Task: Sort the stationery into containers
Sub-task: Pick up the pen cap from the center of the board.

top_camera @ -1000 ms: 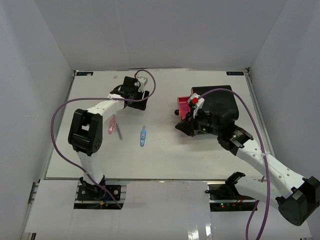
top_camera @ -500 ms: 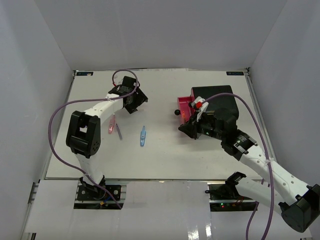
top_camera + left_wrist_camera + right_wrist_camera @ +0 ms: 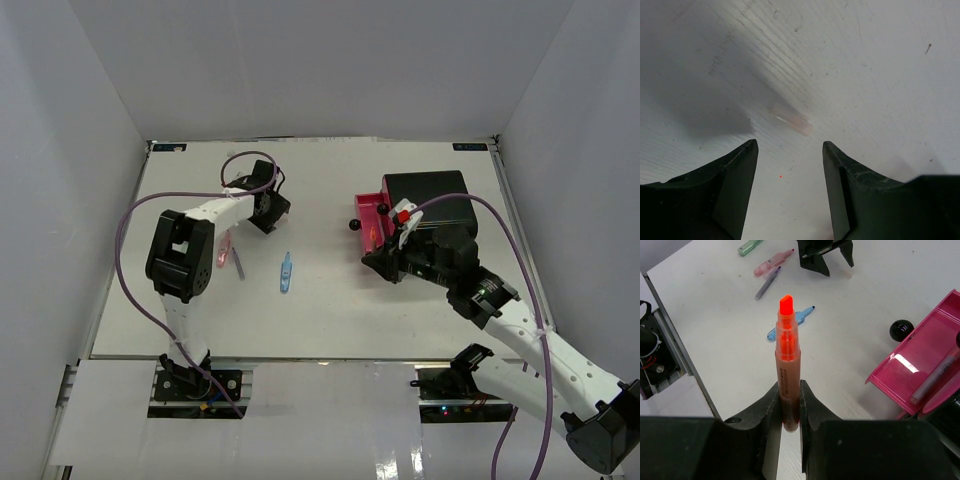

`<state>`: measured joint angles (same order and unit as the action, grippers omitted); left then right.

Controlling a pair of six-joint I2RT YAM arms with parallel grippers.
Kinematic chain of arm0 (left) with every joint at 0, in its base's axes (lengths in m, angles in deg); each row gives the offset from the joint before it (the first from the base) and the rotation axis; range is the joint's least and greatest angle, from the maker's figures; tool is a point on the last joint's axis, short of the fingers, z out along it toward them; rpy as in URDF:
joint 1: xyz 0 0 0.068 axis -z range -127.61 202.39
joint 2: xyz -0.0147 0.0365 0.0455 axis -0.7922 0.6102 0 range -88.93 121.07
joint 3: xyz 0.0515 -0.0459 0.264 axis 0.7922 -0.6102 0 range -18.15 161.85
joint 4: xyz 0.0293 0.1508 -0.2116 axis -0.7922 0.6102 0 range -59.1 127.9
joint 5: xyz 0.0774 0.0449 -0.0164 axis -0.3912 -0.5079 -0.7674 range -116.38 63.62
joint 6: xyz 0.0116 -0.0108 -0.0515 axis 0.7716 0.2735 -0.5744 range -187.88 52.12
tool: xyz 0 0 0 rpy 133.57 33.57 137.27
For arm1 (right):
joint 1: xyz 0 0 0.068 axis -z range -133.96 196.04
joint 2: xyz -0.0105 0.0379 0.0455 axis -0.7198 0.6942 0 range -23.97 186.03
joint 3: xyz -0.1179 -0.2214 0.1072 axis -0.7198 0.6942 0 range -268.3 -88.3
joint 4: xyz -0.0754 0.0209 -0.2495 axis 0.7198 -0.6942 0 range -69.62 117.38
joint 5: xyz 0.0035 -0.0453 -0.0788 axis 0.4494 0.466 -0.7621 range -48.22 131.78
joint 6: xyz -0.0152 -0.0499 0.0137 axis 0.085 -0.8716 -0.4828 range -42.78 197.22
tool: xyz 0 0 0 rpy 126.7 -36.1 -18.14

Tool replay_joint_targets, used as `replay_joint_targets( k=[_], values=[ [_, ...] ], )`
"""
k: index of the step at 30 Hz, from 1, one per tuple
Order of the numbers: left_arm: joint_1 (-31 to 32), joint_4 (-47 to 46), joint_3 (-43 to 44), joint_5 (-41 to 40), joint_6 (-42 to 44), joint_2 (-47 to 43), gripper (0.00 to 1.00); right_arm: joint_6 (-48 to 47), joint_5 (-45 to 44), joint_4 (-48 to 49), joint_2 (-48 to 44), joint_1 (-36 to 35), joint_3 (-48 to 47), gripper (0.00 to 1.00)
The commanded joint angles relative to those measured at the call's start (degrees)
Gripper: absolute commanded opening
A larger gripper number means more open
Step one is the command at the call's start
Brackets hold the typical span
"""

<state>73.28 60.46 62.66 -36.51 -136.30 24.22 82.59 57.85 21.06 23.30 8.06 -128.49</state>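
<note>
I see a matt white table (image 3: 880,60) with scratched grain, my left fingers (image 3: 730,185) in matt black plastic, a translucent orange plastic highlighter (image 3: 786,370), a glossy magenta plastic drawer (image 3: 920,357), a shiny black knob (image 3: 901,330)

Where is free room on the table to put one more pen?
Free: the table strip along the near edge; also the gap between the blue pen and the black knob. Crowded: around the pink pen and grey pen, and at the open pink drawer beside the right gripper.
</note>
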Motion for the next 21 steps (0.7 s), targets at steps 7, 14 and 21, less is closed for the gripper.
replay_joint_targets(
  k=[7, 14, 21],
  values=[
    [-0.05, 2.52, 4.35, -3.4, -3.65, 1.9, 0.6, -0.97, -1.84, 1.14, -2.35, 0.18, 1.42, 0.08],
    [-0.05, 5.5, 7.95, -2.88, -3.91, 5.33, 0.56, -1.15, -2.89, 1.05, -3.85, 0.27, 2.3, 0.08],
    [-0.05, 7.79, 10.76, -3.67, -4.17, 7.26, 0.53, -1.5, -3.51, 0.88, -4.64, 0.27, 2.65, 0.08]
  ],
)
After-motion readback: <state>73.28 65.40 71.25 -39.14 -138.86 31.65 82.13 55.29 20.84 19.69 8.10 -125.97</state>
